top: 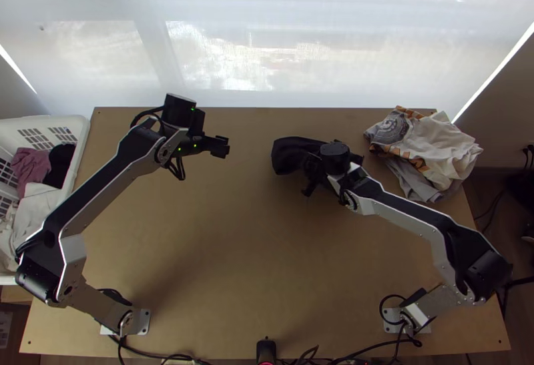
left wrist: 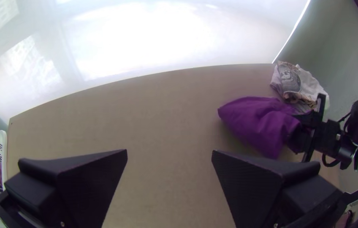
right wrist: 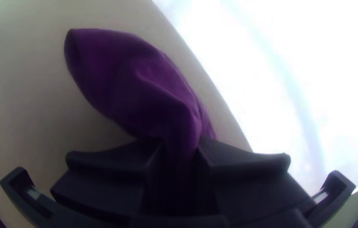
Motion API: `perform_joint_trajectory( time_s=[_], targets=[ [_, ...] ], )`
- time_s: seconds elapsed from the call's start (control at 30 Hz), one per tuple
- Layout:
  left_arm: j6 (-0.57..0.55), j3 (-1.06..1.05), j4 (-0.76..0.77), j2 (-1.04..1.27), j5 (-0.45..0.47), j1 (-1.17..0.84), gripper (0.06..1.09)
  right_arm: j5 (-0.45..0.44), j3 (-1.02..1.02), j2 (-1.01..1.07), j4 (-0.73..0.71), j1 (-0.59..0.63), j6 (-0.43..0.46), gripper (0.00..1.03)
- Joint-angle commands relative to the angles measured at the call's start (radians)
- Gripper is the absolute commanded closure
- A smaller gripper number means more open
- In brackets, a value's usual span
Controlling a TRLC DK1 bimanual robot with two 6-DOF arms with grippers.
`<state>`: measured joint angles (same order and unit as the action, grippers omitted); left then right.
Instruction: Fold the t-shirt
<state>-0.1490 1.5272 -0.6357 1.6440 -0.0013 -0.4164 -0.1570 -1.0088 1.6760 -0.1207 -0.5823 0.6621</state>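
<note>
Closest to its own wrist camera, the right end effector (right wrist: 180, 147) is closed in on the t-shirt (right wrist: 132, 80), a bunch of purple cloth nipped between two broad fingers, its loose part spilling out ahead of them. We're over the far half of the bench (top: 233, 251), right of centre, the far edge near; whether the underside rests on the wood, I can't tell. And across the way, the left end effector (left wrist: 169, 150) stands wide open, holding nothing, above the far left part, well apart from the cloth.

So it's opening out first, folding later, as I read it: no sleeve or hem can be picked out in that bunch! The good play is to bring it to the bench's middle, clear of the far edge and the pile of clothes (top: 444, 148) by the far right corner, then let the left one take a second hold. Matching points are the prize here, shoulders or hem corners, then a low, even pull. Grab mid-bunch and it could trap two layers or set the creases. Slow hands win this one.
</note>
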Motion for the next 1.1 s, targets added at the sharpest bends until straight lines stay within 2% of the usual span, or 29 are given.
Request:
perform_joint_trajectory(
  time_s=[0.0, 0.23, 0.67, 0.93, 1.07],
  targets=[
    [-0.003, -0.016, -0.004, -0.047, -0.002, 0.018, 0.11, -0.052, -0.068, -0.144, 0.066, 0.021, -0.071, 1.00],
    [-0.001, -0.058, -0.015, -0.119, -0.003, 0.064, 0.11, -0.076, -0.105, -0.257, 0.142, 0.118, -0.076, 1.00],
    [0.000, -0.234, -0.015, -0.285, -0.003, 0.148, 0.11, -0.069, -0.211, -0.381, 0.170, 0.420, -0.025, 1.00],
    [0.009, -0.354, -0.016, -0.394, -0.003, 0.199, 0.11, 0.112, -0.264, -0.345, 0.165, 0.728, -0.021, 1.00],
    [0.017, -0.392, -0.027, -0.434, -0.003, 0.209, 0.11, 0.172, -0.287, -0.291, 0.144, 0.854, 0.002, 1.00]
  ],
)
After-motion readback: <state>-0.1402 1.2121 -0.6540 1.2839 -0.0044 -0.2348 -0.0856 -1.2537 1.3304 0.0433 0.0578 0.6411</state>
